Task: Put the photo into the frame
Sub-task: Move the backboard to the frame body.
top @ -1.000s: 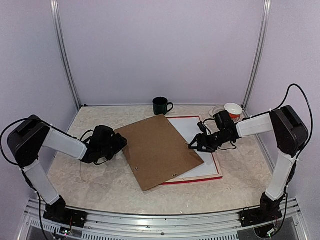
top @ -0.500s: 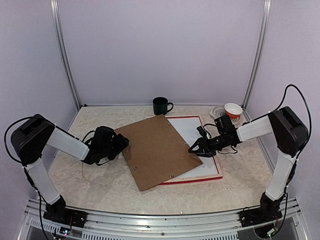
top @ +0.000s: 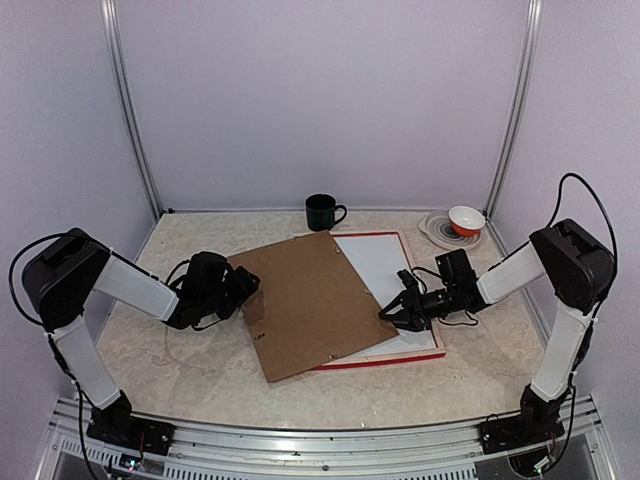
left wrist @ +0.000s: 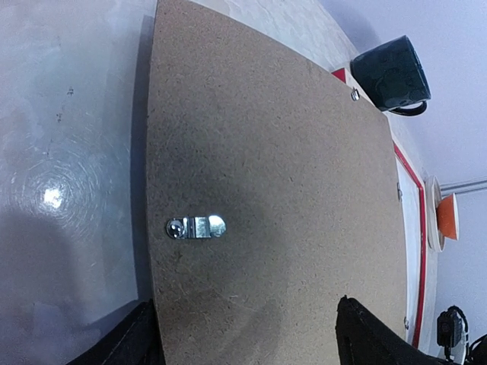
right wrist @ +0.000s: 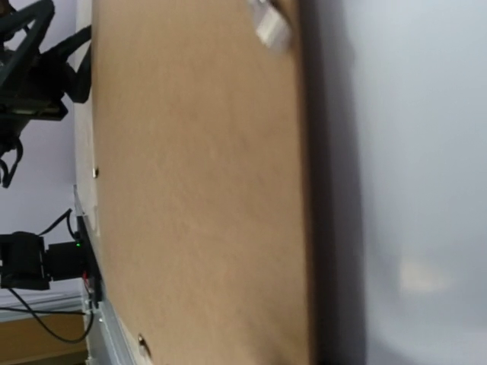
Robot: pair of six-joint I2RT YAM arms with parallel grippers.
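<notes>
The frame [top: 386,360] lies flat right of centre, its red edge around a white surface [top: 385,262]; I cannot tell whether that is the photo's plain back. No cat picture shows. A brown backing board [top: 310,300] lies askew over the frame's left part. My left gripper [top: 247,288] is at the board's left edge, open, and in the left wrist view its fingertips [left wrist: 141,341] stand wide apart over the board [left wrist: 274,190]. My right gripper [top: 391,315] is at the board's right edge. Its fingers are out of the right wrist view, which shows the board [right wrist: 198,190] close up.
A dark green mug [top: 322,211] stands at the back centre, just beyond the board's far corner. An orange and white bowl [top: 465,218] sits on stacked plates at the back right. A metal clip [left wrist: 195,226] is fixed near the board's left edge.
My right gripper has slid toward the near side along the board's right edge and its jaws have narrowed. The board has swung slightly to the left. The left gripper has barely moved.
</notes>
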